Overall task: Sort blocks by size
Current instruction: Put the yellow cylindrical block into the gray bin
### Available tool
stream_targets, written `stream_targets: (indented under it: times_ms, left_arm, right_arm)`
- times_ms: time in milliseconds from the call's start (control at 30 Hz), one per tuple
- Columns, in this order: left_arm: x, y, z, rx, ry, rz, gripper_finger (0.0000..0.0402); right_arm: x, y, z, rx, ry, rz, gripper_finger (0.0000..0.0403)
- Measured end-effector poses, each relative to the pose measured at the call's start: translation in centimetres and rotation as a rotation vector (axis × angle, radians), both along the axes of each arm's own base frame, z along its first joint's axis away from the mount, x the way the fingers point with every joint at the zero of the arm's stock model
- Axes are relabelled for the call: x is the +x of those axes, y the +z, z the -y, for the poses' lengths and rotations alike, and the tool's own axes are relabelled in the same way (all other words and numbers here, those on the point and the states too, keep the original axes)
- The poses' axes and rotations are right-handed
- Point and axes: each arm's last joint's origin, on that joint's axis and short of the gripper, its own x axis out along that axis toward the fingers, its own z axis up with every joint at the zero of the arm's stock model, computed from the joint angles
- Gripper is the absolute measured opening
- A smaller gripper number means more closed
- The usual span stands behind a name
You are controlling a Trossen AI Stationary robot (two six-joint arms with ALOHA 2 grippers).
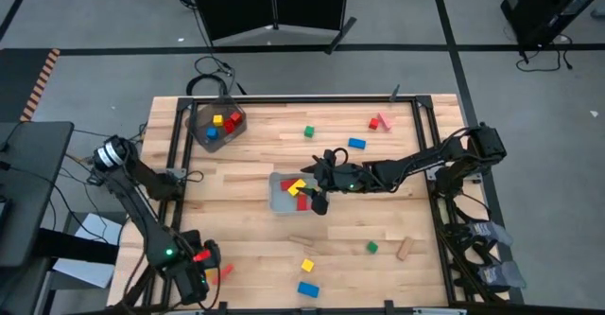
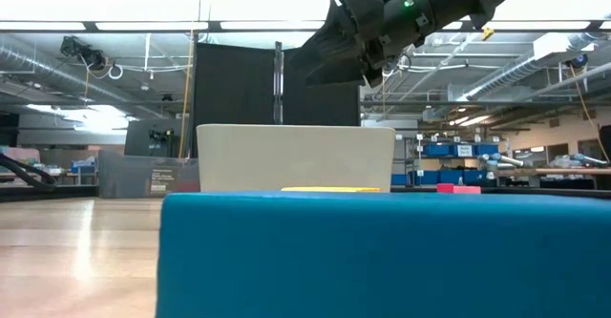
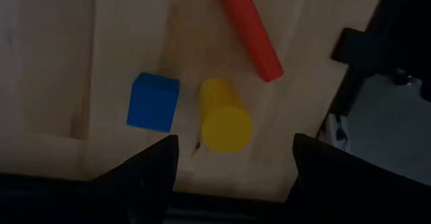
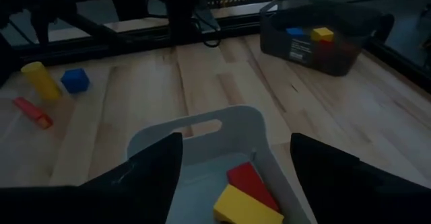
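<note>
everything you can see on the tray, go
The tray is a pale, plastic-looking rectangular bin with rounded corners and a handle slot cut in one end wall. It sits flat, upright, near the table's middle. Inside lie a yellow block and red blocks, touching each other. The right gripper, open, hovers over it and touches nothing. In the low view its wall looks opaque cream.

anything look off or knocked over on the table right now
Nothing stands out. The tray and bowl sit upright with blocks inside; loose blocks like the green cube lie flat. The right gripper hovers open over the tray.
</note>
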Motion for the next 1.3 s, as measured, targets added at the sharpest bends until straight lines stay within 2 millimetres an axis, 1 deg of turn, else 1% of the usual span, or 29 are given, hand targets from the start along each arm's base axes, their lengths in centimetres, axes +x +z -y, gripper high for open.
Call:
stream_targets:
  times_ms: [233, 400, 533, 767, 867, 1300]
  left_arm:
    - [0.4, -1.5, 0.6, 0.049, -0.004, -0.022, 0.0298]
    - [0.5, -2.0, 0.7, 0.064, -0.002, -0.022, 0.0296]
    - [0.6, -2.1, 0.7, 0.075, 0.001, -0.006, 0.0284]
    - [0.6, -2.1, 0.8, 0.072, 0.001, -0.001, 0.0245]
    - [0.7, -2.0, 0.9, 0.064, 0.000, 0.004, 0.0235]
    - [0.3, -2.0, 1.3, 0.052, -0.018, 0.012, 0.0234]
  right_arm:
    - [0.0, 0.1, -0.1, 0.002, 0.002, 0.008, 0.0283]
    - [0.0, 0.1, -0.1, 0.003, 0.002, 0.008, 0.0282]
    - [0.0, 0.1, -0.1, 0.003, 0.002, 0.008, 0.0282]
    - [0.0, 0.1, -0.1, 0.003, 0.002, 0.008, 0.0282]
    - [0.0, 0.1, -0.1, 0.003, 0.002, 0.007, 0.0282]
    - [0.0, 0.1, -0.1, 0.000, 0.003, 0.007, 0.0277]
